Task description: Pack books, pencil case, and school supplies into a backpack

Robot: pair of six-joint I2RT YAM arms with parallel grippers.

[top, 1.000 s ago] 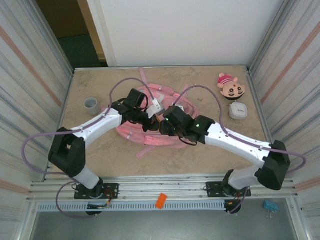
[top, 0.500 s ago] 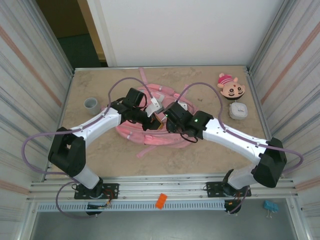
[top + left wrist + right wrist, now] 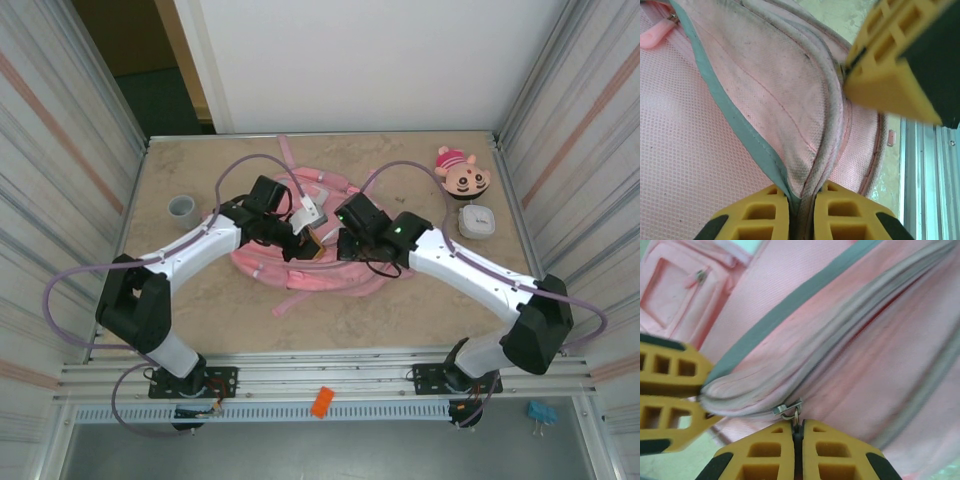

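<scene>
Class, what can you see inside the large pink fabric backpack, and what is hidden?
Only a dark slit shows between grey zip edges of the backpack; the right gripper pinches the zip pull. Fabric hides any contents.

Left arm: white tubular links, black joint housings, black base bolted at the rail.
Right arm: same build, base on the same rail; green light on the black housing at the end far from the rail.
Cables: lilac, looping from each base to its wrist.
Left gripper, right gripper: fingers yellow-orange, moulded with square cut-outs, black outer corners.
</scene>
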